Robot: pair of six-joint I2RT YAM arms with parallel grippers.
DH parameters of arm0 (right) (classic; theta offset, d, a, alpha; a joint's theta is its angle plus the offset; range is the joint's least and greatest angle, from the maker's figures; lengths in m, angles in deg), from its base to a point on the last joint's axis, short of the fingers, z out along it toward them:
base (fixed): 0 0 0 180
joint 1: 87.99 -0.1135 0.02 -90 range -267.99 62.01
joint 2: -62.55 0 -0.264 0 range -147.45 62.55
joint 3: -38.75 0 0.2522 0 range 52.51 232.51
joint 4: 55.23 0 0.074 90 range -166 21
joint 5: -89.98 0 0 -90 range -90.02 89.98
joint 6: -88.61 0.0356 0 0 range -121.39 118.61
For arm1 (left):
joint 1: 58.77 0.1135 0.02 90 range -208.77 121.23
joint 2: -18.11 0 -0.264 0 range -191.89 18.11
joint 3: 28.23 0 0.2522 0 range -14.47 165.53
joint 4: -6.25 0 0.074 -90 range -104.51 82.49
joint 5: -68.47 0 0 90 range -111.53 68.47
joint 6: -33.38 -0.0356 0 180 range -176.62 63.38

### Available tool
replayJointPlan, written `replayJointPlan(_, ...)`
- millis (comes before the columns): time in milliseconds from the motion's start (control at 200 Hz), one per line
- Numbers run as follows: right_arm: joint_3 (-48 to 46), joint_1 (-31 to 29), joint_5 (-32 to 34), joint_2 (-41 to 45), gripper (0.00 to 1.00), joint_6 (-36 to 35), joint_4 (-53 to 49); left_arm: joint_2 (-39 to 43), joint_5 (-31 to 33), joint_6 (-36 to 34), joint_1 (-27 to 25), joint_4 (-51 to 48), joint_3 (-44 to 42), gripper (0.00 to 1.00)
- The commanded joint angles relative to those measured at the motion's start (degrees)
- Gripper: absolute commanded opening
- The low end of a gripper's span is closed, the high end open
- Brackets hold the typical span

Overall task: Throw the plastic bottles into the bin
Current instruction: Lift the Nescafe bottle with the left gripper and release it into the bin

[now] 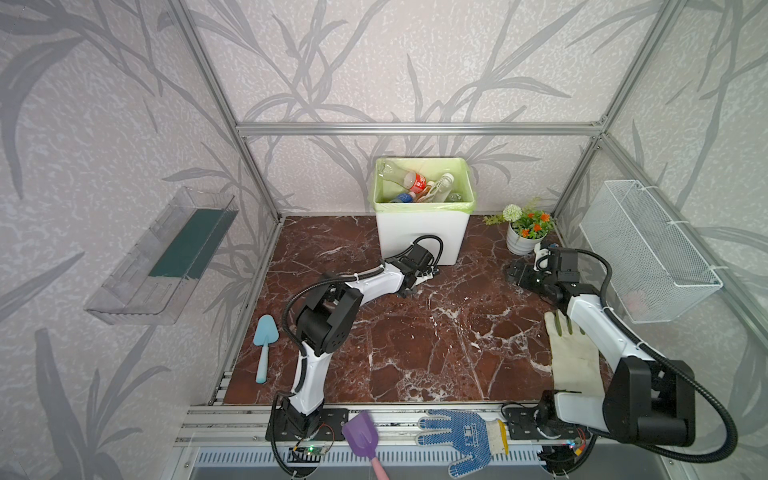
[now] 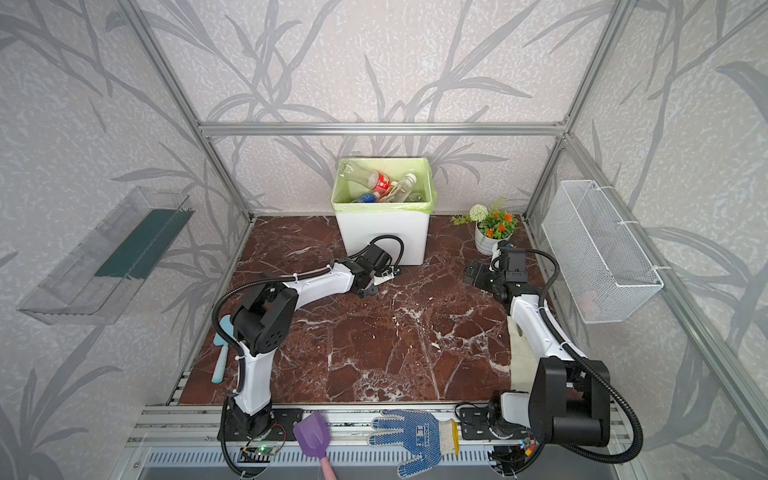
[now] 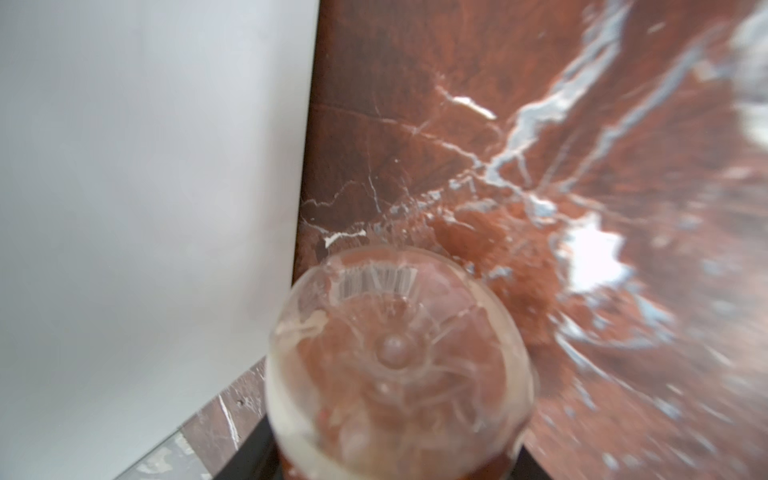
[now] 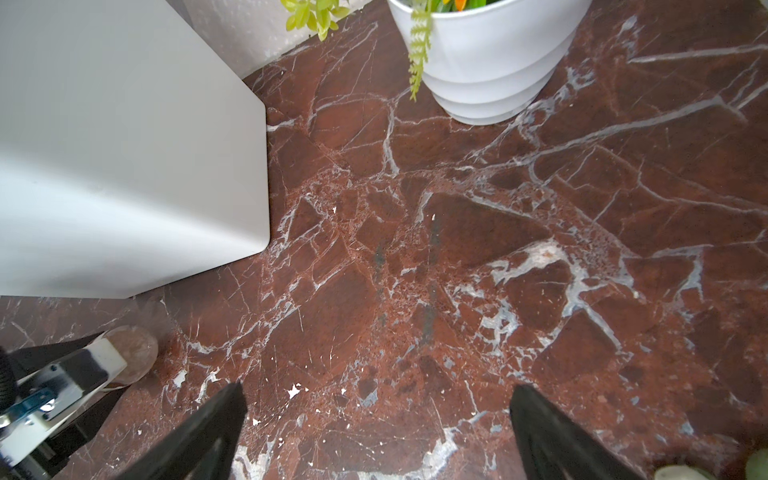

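- Bin [image 1: 419, 237] stands at 12 o'clock on the marble table [image 1: 415, 353] in both top views, with several plastic bottles [image 1: 415, 183] already inside its green liner.
- Left gripper [image 1: 422, 282] sits low at the bin's 6 o'clock side, just beside its front wall. The right gripper [image 1: 515, 275] hovers at 3 o'clock of it, near the flower pot [image 1: 521, 243].
- Left wrist view: the round base of a clear bottle [image 3: 399, 365] fills the space between the jaws, which close against its sides. The bin's white wall is right beside it.
- Right wrist view: the right jaws stand wide apart over bare marble and hold nothing. The clear bottle shows low by the table in the left gripper.
- Step in hand, by my judgement, is the pick of this bottle. The next move calls for a lift well above the rim, travel toward 12 o'clock, then release over the opening.
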Motion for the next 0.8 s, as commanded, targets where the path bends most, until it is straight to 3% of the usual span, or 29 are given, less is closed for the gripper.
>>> replayJointPlan(0, -0.7, 0.2, -1.0, -0.5, 0.99, 0.8, 1.0, 7.2, -4.5, 5.9, -0.8, -3.8, -0.8, 0.48)
replayJointPlan(230, 0.4, 0.2, -2.1, -0.6, 0.99, 1.0, 1.3, 26.0, -7.9, 10.4, -1.8, 0.9, -3.3, 0.46)
replayJointPlan(370, 0.6, 0.2, -2.6, -0.4, 0.99, 1.3, 1.9, 40.4, -9.2, 9.5, -1.7, 11.5, -4.7, 0.47)
replayJointPlan(470, 0.7, 0.2, -3.3, -0.4, 0.99, 1.5, 2.3, 46.5, -9.5, 8.9, -0.8, 17.9, -0.7, 0.49)
replayJointPlan(590, 1.2, 0.2, -4.1, -0.2, 0.99, 1.5, 2.2, 48.2, -13.6, 12.2, 2.0, 27.4, 5.1, 0.5)
replayJointPlan(730, 1.4, 0.3, -4.1, 1.2, 0.99, 1.1, 1.7, 43.9, -23.1, 24.8, 9.4, 38.2, 9.6, 0.53)
replayJointPlan(795, 1.3, 0.3, -3.7, 2.0, 0.99, 0.9, 1.3, 39.3, -24.5, 30.7, 11.8, 40.9, 12.0, 0.54)
